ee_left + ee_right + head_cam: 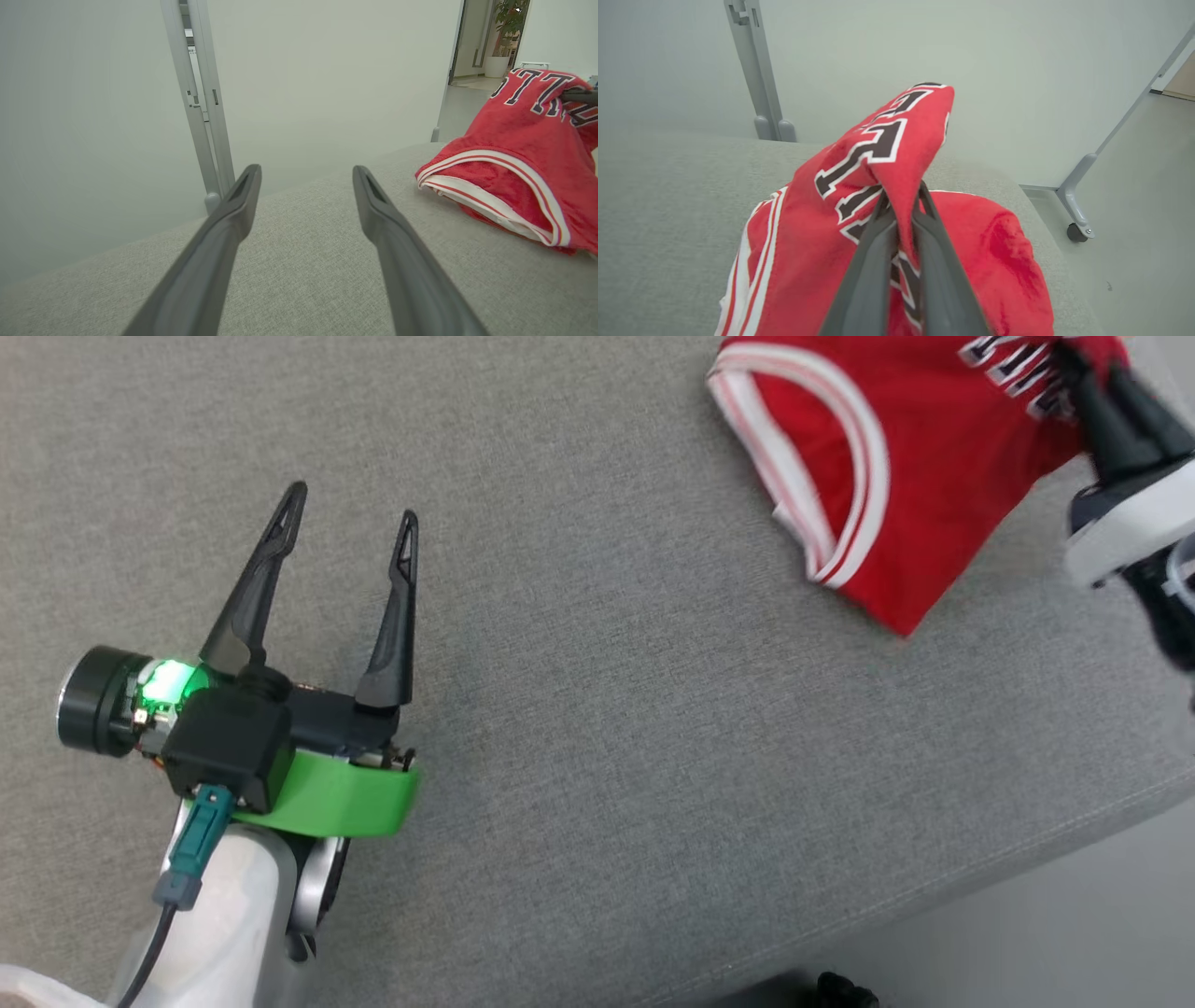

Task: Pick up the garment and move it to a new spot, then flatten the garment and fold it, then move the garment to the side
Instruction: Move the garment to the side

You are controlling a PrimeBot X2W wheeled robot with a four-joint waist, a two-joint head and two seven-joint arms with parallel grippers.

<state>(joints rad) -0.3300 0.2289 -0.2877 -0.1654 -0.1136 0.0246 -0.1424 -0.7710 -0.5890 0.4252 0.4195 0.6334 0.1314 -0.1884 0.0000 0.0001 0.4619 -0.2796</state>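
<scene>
Plainly, the right hand (902,193) is closed on the garment (808,242): its two dark fingers pinch a raised fold of red cloth. That fold stands up in a peak beyond the fingertips, while the rest of the garment hangs down below and to either side of the hand onto the grey fabric-covered table (597,709). The left hand (353,504) is spread wide and holds nothing. It sits over bare table, with the garment well apart from it, ahead and off to its right.

The garment is a red sleeveless jersey with white and red striped trim round its openings. It carries blocky dark letters outlined in white. The cloth is folded across them, so single strokes show but no whole word can be read.

The head view shows both hands at once, a green band (327,798) round the left wrist and a green light (168,681) glowing beside it. The right hand is blurred there at the picture's edge.

The left wrist view shows the lifted side of the jersey from low down, with an open trimmed hole facing that hand. It also shows a grey upright post (201,93) and a potted plant (507,28) through a doorway far beyond.

The right wrist view shows the pinch itself up close, and a frame leg ending in a caster wheel (1076,232) on the floor.
</scene>
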